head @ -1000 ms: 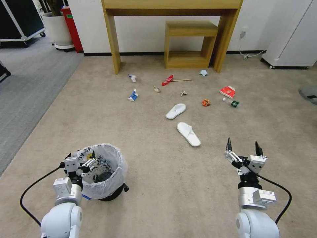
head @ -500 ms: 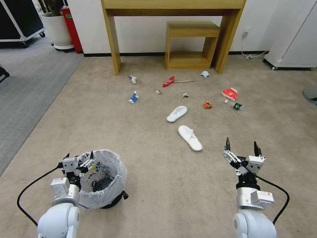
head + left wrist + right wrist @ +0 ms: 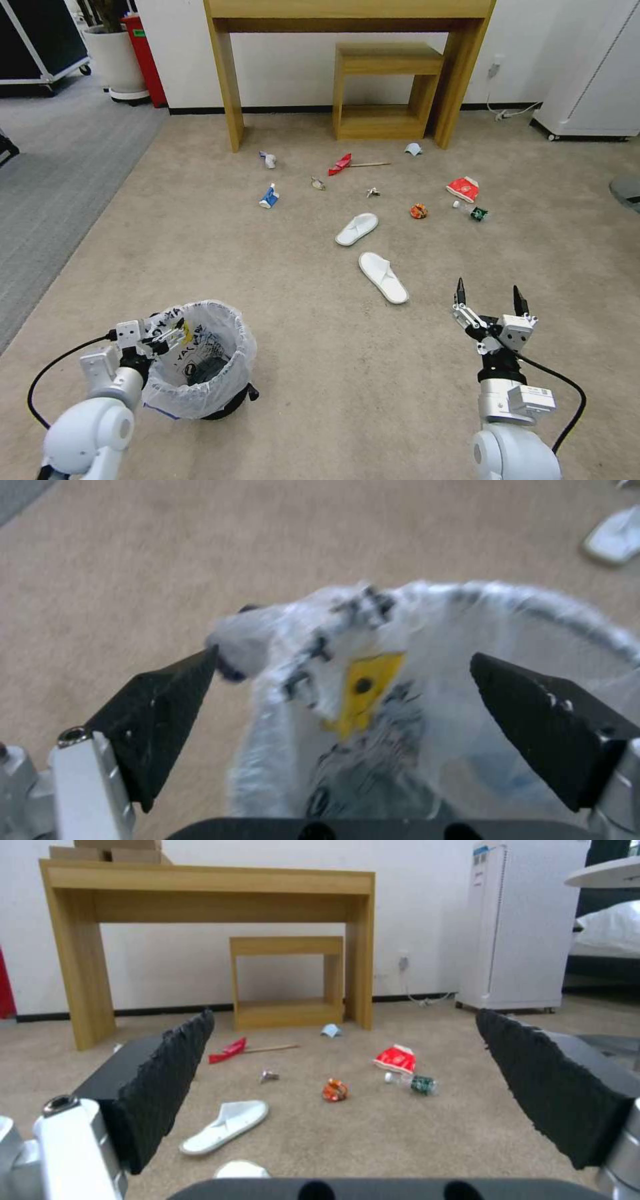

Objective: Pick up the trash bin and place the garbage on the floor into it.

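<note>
Carpet floor [image 3: 320, 373], beige and short-piled, carries everything here, and the trash bin [image 3: 200, 360] serves as landmark. The bin is a small round black tub lined with a crinkly white bag printed in black, standing upright near the robot. The left tool [image 3: 157, 333] sits at the bin's near-left rim; the left wrist view shows its two dark fingers [image 3: 167, 715] spread wide, one outside the bag-covered rim and one over the mouth, gripping nothing. Dark shapes lie at the bottom of the bag; what they are cannot be told.

Handling: the bin looks light and stiff, but the loose liner is thin and slippery, so a hold is best taken across the hard rim, pinching bag and wall together, not on the bag alone.

The right tool [image 3: 490, 300] hangs well to the right of the bin, released, fingers apart and empty. Beyond the bin and to its right lie two white slippers [image 3: 383, 277]. Farther off sit a blue-white carton [image 3: 269, 197], an orange packet [image 3: 418, 211], a red wrapper [image 3: 461, 188] just beside a clear bottle [image 3: 471, 212], a second red wrapper [image 3: 339, 164] with a wooden stick [image 3: 369, 164], and a pale blue mask [image 3: 413, 149]. All this garbage is well apart from the bin. Farthest stands a wooden worktop [image 3: 350, 13] against the wall.
</note>
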### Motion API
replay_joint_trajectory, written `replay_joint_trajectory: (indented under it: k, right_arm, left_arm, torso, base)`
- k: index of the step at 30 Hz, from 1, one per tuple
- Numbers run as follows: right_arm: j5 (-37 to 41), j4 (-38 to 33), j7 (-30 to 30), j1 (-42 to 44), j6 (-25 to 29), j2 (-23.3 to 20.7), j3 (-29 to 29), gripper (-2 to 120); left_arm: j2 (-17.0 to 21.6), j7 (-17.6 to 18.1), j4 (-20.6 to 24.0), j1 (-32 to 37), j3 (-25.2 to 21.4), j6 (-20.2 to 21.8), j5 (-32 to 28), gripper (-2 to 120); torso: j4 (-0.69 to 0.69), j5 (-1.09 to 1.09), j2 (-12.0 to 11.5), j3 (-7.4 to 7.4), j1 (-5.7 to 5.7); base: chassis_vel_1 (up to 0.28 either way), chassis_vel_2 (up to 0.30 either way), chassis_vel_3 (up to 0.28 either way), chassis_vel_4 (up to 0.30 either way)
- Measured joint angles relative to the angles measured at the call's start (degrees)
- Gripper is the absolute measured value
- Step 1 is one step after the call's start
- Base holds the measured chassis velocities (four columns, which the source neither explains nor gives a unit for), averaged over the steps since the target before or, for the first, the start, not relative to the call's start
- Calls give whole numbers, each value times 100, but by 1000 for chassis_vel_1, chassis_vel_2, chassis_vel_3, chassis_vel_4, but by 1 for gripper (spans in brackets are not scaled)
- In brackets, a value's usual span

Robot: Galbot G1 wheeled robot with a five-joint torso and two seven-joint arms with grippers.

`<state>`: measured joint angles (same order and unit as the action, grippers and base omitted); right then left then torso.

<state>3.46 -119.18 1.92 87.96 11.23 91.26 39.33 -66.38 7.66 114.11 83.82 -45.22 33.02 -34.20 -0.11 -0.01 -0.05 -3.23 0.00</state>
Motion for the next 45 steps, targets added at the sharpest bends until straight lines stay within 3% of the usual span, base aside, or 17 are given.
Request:
replay_joint_trajectory:
  k: [4, 15, 23, 45]
  right_arm:
    - [0, 7, 1, -2, -3, 18, -2, 100]
    - [21, 3, 10, 1, -23, 36, 18, 100]
    - [17, 0, 12, -23, -29, 84, 21, 100]
    - [55, 66, 13, -116, -64, 65, 22, 100]
  left_arm:
    - [485, 480, -93, 0, 30, 315, -673, 100]
    - [832, 865, -506, -145, 148, 692, -1483, 100]
    - [930, 1136, -504, -171, 226, 875, -1693, 100]
    - [962, 1232, -739, -322, 480, 890, -1679, 99]
  torso:
    - [0, 0, 0, 0, 0]
    - [0, 0, 0, 0, 0]
    - [0, 1, 0, 0, 0]
    - [0, 5, 0, 1, 0]
  base:
    - [0, 0, 0, 0]
    - [0, 0, 0, 0]
    - [0, 0, 0, 0]
    - [0, 0, 0, 0]
